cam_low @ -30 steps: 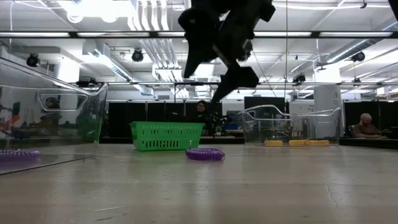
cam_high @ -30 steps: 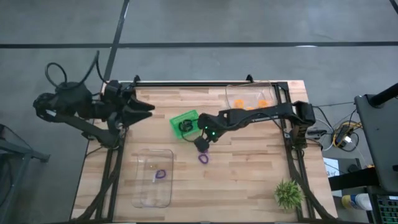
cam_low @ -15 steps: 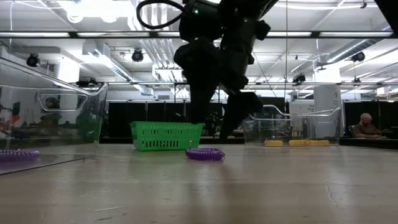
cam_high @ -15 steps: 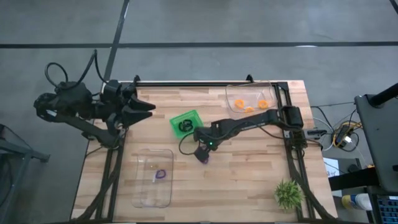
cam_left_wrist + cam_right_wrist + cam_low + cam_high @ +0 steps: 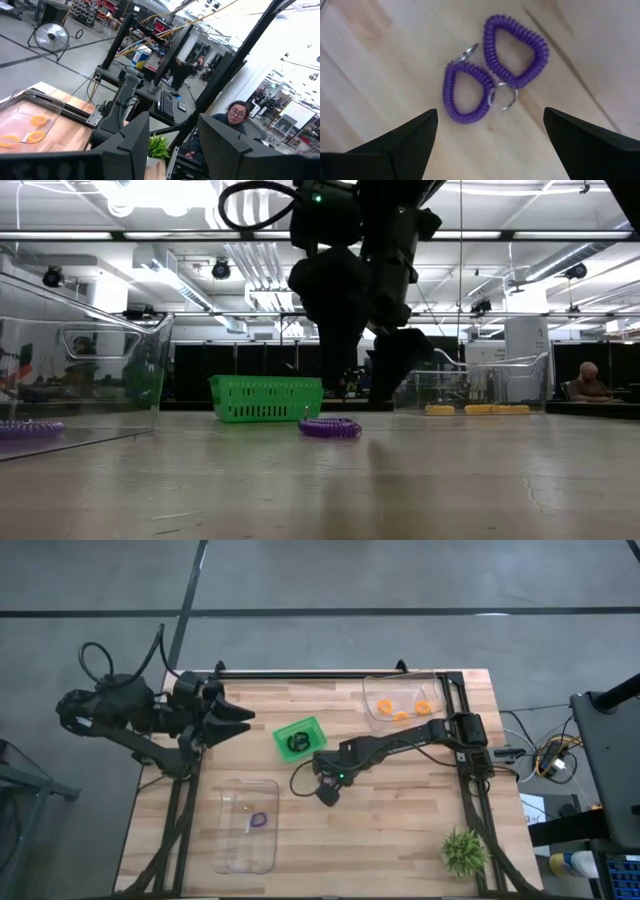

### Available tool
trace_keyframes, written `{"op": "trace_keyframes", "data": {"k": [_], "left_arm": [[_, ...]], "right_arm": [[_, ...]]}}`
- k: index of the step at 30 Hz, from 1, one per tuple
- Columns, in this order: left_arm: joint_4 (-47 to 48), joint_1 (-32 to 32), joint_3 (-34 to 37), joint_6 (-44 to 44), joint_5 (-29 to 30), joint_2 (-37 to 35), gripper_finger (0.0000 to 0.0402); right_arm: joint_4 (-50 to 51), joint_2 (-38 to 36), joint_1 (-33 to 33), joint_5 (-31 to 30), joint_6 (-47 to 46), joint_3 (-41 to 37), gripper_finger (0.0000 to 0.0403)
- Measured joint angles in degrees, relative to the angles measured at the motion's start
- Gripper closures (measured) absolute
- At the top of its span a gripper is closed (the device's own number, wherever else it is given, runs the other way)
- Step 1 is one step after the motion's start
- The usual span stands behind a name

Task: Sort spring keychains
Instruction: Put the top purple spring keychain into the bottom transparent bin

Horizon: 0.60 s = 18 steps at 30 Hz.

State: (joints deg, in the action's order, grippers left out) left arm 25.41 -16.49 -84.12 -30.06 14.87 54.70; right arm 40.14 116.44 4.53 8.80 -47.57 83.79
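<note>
1. The wooden table (image 5: 400,830) carries everything.
2. The left hand (image 5: 238,720) waits at the table's edge, fingers parted, empty.
3. The right hand (image 5: 327,792) hangs mid-table, fingers wide, holding nothing.
4. Directly below it lie two purple spring keychains (image 5: 492,67), side by side on the table.

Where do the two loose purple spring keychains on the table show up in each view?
High view: hidden beneath the right gripper, at mid-table.
Low view: one purple keychain pile on the tabletop, just right of the green basket.
Left wrist view: not in it.
Right wrist view: both purple keychains lie side by side on the wood, ahead of the open fingers.
Shared landmark: the green basket, in the high and low views.
</note>
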Motion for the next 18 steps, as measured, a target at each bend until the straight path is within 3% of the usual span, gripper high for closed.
{"op": "trace_keyframes", "data": {"k": [18], "left_arm": [[-0.1, 0.0, 0.0, -0.2, 0.0, 0.9, 0.0242]], "right_arm": [[0.0, 0.0, -2.7, -9.3, -1.8, 0.0, 0.0044]]}}
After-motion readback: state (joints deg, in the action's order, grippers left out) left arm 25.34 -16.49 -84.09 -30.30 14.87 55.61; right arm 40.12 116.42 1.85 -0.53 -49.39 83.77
